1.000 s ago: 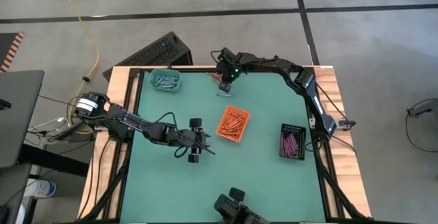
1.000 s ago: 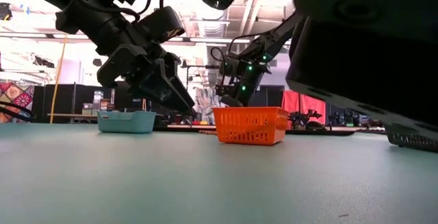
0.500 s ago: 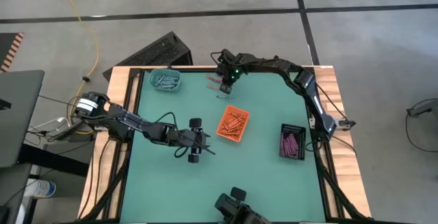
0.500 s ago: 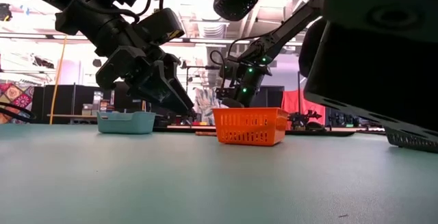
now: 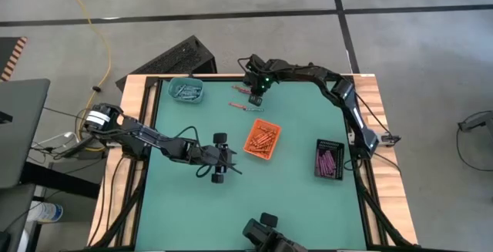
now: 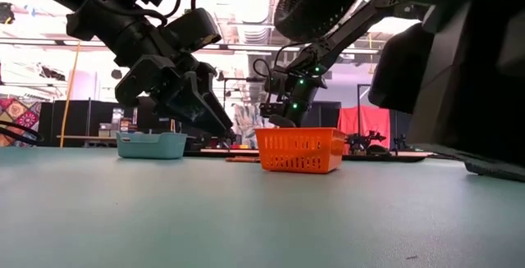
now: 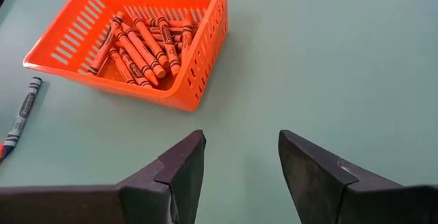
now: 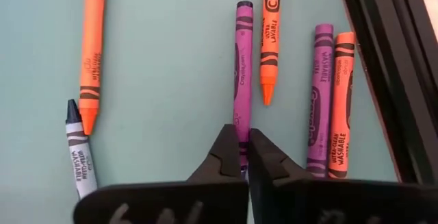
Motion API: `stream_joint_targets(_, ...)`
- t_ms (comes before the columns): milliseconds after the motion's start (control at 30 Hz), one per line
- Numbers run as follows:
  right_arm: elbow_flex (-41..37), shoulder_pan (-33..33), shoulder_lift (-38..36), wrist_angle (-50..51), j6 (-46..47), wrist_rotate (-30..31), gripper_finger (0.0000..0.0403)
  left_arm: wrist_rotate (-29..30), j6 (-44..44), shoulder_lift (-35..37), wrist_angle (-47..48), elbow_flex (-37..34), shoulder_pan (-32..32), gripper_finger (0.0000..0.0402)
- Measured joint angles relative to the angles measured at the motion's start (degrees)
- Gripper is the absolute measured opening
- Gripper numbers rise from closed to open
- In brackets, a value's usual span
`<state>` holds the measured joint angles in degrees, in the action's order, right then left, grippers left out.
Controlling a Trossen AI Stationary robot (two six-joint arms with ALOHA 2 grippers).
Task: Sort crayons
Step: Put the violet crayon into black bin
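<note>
Since the earlier frame, loose crayons have been spread wider by the right gripper.
Its fingers are pressed together, empty, over a purple crayon near the table's far edge; the left gripper is held wide beside the orange tray.

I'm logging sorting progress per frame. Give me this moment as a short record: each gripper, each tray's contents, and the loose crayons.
left gripper: open, empty, hovering near the orange tray
right gripper: shut, over a purple crayon at the table's far edge; grip unclear
orange tray: orange crayons
teal tray: grey-blue crayons
black tray: purple-pink crayons
loose crayons: orange, purple and one dark blue, unsorted on the mat
</note>
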<state>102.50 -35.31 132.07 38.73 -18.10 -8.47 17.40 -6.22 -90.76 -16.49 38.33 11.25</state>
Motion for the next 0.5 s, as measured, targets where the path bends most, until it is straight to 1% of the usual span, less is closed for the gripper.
stream_joint_targets(267,0.0,0.7,-0.2,0.3,0.0,1.7,0.0002,2.4,-0.1,0.0,0.9,0.0,0.0,0.0176)
stream_joint_targets(500,3.1,2.1,-1.6,6.0,-0.5,2.7,0.0001,2.9,0.1,0.0,1.6,0.0,0.0,0.0176)
